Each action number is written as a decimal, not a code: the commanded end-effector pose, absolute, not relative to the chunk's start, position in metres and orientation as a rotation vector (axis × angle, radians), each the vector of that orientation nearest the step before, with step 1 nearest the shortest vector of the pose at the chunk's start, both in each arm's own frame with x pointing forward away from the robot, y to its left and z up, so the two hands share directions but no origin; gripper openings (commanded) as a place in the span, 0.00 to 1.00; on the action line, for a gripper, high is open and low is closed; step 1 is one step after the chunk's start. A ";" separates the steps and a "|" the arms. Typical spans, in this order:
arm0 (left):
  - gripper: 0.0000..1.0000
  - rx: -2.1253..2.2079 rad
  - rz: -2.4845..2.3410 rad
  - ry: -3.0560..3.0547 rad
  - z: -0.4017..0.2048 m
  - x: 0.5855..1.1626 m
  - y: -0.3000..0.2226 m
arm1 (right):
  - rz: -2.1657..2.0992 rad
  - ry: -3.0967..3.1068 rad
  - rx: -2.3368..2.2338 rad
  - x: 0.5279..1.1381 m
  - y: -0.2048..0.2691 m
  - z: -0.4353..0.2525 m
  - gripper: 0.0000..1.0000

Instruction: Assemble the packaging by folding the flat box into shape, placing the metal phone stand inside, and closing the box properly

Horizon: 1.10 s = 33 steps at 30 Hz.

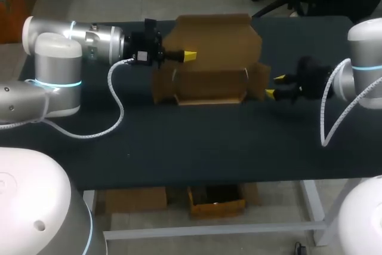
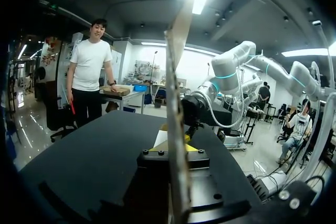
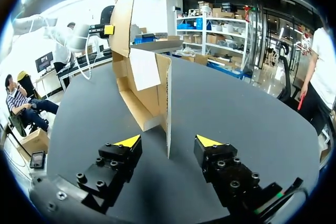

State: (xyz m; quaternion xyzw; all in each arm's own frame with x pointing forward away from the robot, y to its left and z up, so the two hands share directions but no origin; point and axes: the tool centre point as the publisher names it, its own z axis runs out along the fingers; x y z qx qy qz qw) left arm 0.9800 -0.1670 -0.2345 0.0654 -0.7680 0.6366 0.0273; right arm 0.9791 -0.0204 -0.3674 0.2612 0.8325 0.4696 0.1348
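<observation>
The dark table [image 1: 179,147] carries the brown cardboard box [image 1: 209,82] towards its far edge. The box is half folded, its long axis runs side to side, and its lid panel stands up at the back. The left arm [image 1: 89,40] comes in at the box's left end and the right arm [image 1: 364,58] at its right end. The left gripper [image 1: 188,57] is at the box's raised back panel. In its wrist view the card's edge runs upright between the fingers, which seem clamped on it. The right gripper [image 1: 274,86] is spread wide, and the box's right side flap [image 3: 169,114] stands edge-on between its fingers [image 3: 128,141], touching neither. A pale patch [image 3: 144,69] lies on an inner wall of the box; any print there is too small to make out.
</observation>
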 end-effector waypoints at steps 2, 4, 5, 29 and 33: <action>0.00 0.199 1.962 -2.372 -0.239 0.981 -0.166 | 1.385 2.412 0.751 0.992 -0.012 -0.373 0.53; 0.00 0.199 1.962 -2.372 -0.239 0.981 -0.166 | 1.387 2.411 0.751 0.995 -0.008 -0.374 0.49; 0.00 0.199 1.962 -2.372 -0.239 0.981 -0.166 | 1.396 2.411 0.750 0.996 -0.006 -0.374 0.47; 0.00 0.199 1.962 -2.372 -0.239 0.981 -0.166 | 1.414 2.351 0.819 0.993 0.013 -0.379 0.00; 0.00 0.199 1.962 -2.372 -0.239 0.981 -0.166 | 1.412 2.333 0.842 0.989 0.015 -0.380 0.00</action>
